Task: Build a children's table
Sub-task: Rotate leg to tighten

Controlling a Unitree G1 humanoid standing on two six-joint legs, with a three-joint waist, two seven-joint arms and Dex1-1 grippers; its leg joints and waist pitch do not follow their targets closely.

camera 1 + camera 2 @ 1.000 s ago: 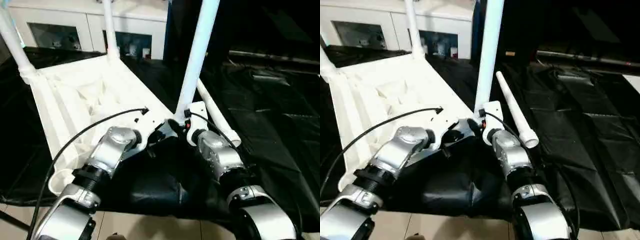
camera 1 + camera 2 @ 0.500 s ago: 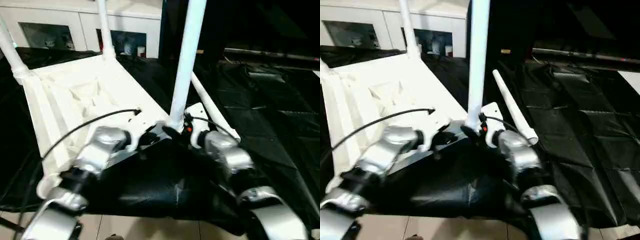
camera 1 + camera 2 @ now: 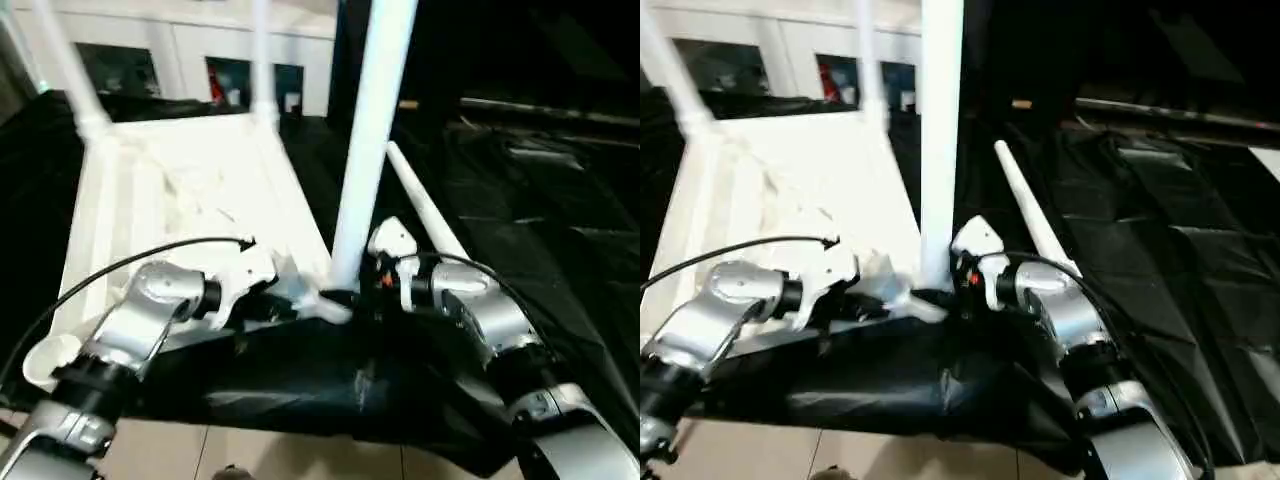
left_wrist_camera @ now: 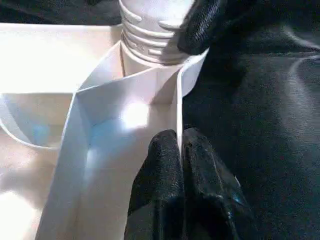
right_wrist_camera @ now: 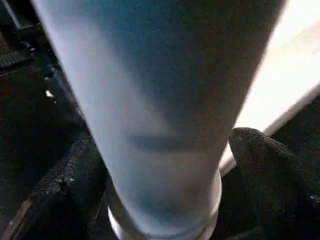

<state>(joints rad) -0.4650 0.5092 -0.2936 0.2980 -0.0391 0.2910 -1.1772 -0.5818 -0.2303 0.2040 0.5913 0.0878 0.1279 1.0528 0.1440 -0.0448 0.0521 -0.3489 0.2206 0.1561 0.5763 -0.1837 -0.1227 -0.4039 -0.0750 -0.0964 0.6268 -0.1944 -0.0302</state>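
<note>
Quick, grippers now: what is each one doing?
Left gripper: shut, pinching the tabletop rim wall.
Right gripper: fingers either side of the upright leg; grip cannot be told.

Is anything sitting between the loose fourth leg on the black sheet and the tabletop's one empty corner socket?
Yes. The loose leg lies right of the tabletop; the empty socket is at its near-left corner. Between them stand the near upright leg and both forearms.

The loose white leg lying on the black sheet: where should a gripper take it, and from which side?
Grip the loose leg around its middle, coming from above with fingers straddling it. It lies flat on the black sheet, right of the upturned tabletop, and the round, tapered tube looks free on top and both sides. The right gripper is nearer.
</note>
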